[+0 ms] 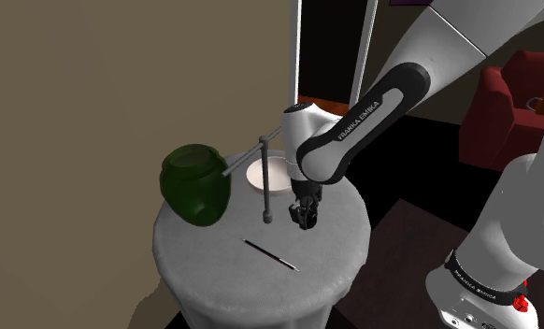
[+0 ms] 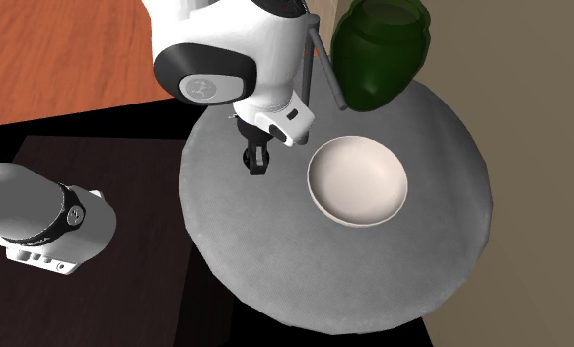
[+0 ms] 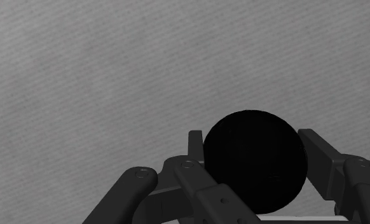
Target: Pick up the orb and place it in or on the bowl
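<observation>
Now clasping the black orb [image 3: 253, 167] in the gripper [image 3: 252, 139], pressing both black fingers against its opposite sides, low over the grey counter [image 3: 82, 63] and, by the look of it, not yet lifting clear. Judging the step in hand to be the lift: rising straight up, holding the squeeze even and across the ball's widest part, guarding against a smooth round thing squirting out sideways. Clearing the counter fully before swinging across. Aiming then for the pale empty bowl [image 2: 358, 182], lying just beside the gripper toward the second exterior view's right; arriving above its middle and releasing low, sparing the ball a bounce over the rim. Steering wide of the thin grey rod [image 1: 264, 187] standing close by the gripper, and of the dark green jar [image 2: 379, 49] farther off at the counter's edge. Showing no long axis and pointing nowhere, being round all over; making one grasp angle as good as another.
</observation>
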